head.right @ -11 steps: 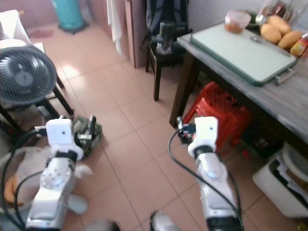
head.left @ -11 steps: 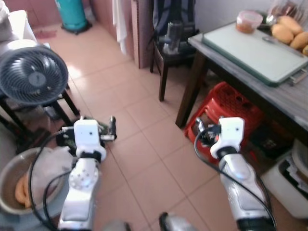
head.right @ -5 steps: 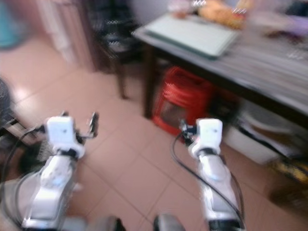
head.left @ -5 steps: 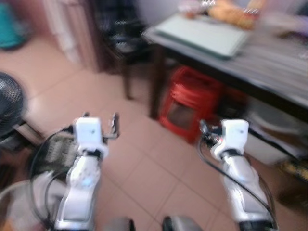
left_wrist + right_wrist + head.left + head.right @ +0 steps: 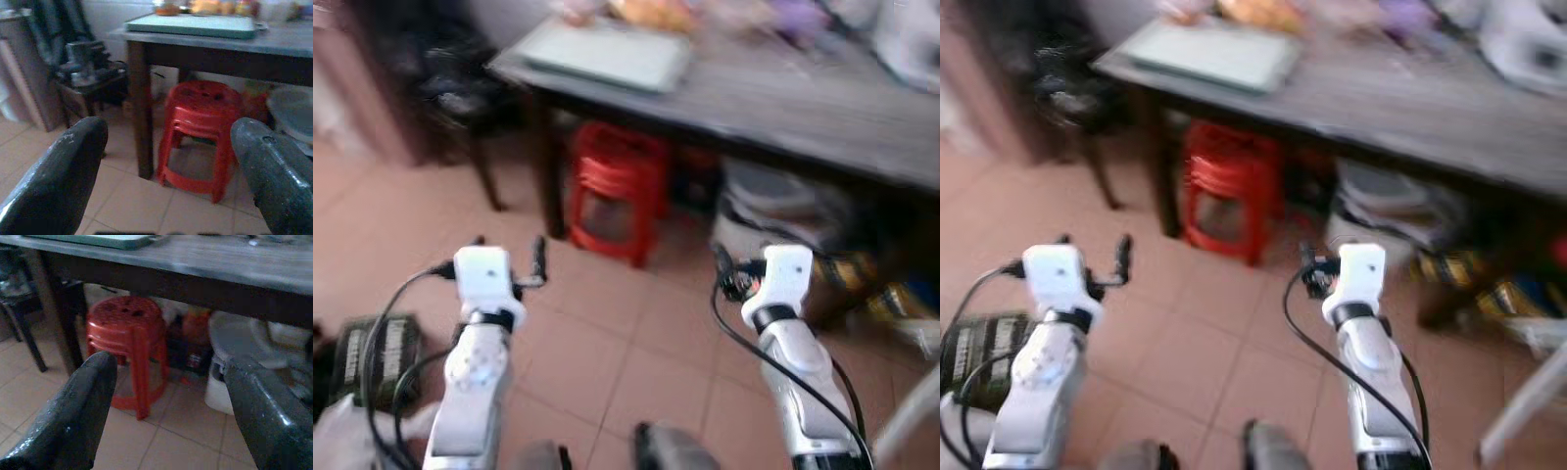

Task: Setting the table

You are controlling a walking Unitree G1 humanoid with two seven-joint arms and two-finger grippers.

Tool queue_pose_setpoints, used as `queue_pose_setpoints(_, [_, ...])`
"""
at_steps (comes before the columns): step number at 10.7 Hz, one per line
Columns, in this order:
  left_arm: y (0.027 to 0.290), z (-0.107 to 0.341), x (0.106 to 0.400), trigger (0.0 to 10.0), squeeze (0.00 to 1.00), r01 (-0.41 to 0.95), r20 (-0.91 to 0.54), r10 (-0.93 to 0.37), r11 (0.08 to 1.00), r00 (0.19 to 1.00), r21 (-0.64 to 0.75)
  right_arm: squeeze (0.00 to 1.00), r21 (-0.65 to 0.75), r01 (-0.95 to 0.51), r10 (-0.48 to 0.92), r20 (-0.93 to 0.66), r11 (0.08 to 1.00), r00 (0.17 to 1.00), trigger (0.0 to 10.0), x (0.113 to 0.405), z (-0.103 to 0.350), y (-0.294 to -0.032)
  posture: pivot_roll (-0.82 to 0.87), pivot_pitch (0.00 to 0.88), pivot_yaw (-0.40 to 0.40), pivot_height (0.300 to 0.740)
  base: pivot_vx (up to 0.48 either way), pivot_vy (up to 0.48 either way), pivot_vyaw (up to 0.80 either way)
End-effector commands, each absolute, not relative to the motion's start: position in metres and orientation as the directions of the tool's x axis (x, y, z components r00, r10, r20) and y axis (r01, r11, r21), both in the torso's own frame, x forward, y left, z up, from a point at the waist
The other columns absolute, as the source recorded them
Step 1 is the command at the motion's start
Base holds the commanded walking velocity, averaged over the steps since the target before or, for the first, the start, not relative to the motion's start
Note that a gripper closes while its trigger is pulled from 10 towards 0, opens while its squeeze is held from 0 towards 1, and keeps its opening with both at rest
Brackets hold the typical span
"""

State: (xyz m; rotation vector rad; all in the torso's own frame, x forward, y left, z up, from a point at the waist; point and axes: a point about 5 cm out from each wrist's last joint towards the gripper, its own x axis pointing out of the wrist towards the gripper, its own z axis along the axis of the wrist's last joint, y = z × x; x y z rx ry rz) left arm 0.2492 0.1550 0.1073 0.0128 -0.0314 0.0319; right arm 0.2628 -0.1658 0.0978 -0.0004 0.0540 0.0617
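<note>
- The left gripper (image 5: pixel 166 161) hung over the tiled floor (image 5: pixel 597 333), short of the table's left corner, its two fingers (image 5: pixel 54 181) spread wide with nothing between them.
- A dark side stand (image 5: pixel 88 83) stood just off the table's left end, and a red plastic stool (image 5: pixel 612 191) sat under the table beside the left leg.
- The grey wooden table (image 5: pixel 783 108) ran across the top of the head views. A pale green tray (image 5: pixel 607 54) lay at its left end, against the front edge, with blurred yellow-orange things (image 5: pixel 651 12) behind it near the back edge; what they were could not be told.
- The tray looked to be the nearest thing for setting the table. By my judgement it would handle as stiff, flat and fairly light, with a smooth face that could slip; the raised rim on a long side, or the small handle at its end, seemed the safest hold, kept level.
- The right gripper (image 5: pixel 168 406) hovered before the table's front edge, fingers parted and empty, facing a pale tub (image 5: pixel 239 357) stowed underneath.
</note>
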Motion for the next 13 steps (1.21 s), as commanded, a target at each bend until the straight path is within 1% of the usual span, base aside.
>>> queue_pose_setpoints(1, [0.151, 0.110, 0.248, 10.0, 0.00, -0.009, 0.039, 0.009, 1.000, 0.999, 0.005, 0.00, -0.002, -0.047, 0.047, -0.055, 0.999, 0.997, 10.0, 0.260, 0.099, -0.172, 0.00, 0.118, -0.001, 0.740, 0.000, 0.000, -0.80])
queue_pose_setpoints(3, [0.147, 0.110, 0.248, 10.0, 0.00, 0.031, 0.038, -0.030, 0.999, 0.999, -0.013, 0.00, -0.001, -0.050, 0.050, -0.043, 0.999, 0.998, 10.0, 0.259, 0.102, -0.174, -0.01, 0.110, -0.005, 0.740, 0.000, 0.000, -0.80])
queue_pose_setpoints(4, [0.143, 0.112, 0.249, 10.0, 0.00, 0.052, 0.046, -0.051, 0.998, 0.998, -0.022, 0.00, -0.027, -0.074, 0.074, 0.000, 0.997, 0.997, 10.0, 0.261, 0.110, -0.171, -0.01, 0.112, -0.006, 0.740, 0.000, 0.000, 0.00])
queue_pose_setpoints(5, [0.144, 0.113, 0.249, 10.0, 0.00, 0.052, 0.048, -0.051, 0.998, 0.998, -0.034, 0.00, -0.052, -0.095, 0.096, 0.015, 0.994, 0.995, 10.0, 0.260, 0.116, -0.168, -0.02, 0.112, -0.007, 0.740, 0.000, -0.251, 0.00])
queue_pose_setpoints(8, [0.147, 0.113, 0.246, 10.0, 0.00, 0.044, 0.042, -0.042, 0.998, 0.998, -0.046, 0.00, -0.103, -0.085, 0.087, 0.015, 0.991, 0.996, 10.0, 0.257, 0.116, -0.172, -0.02, 0.115, -0.007, 0.740, 0.000, -0.356, 0.00])
queue_pose_setpoints(11, [0.147, 0.113, 0.244, 10.0, 0.00, 0.054, 0.033, -0.052, 0.998, 0.998, -0.045, 0.00, -0.098, -0.102, 0.104, 0.014, 0.990, 0.994, 10.0, 0.254, 0.115, -0.164, -0.01, 0.122, -0.001, 0.740, 0.000, -0.374, 0.00])
queue_pose_setpoints(13, [0.147, 0.113, 0.242, 10.0, 0.00, 0.058, 0.028, -0.056, 0.997, 0.998, -0.048, 0.00, -0.134, -0.075, 0.077, 0.013, 0.988, 0.997, 10.0, 0.253, 0.116, -0.170, -0.02, 0.128, -0.002, 0.740, 0.000, -0.373, 0.00])
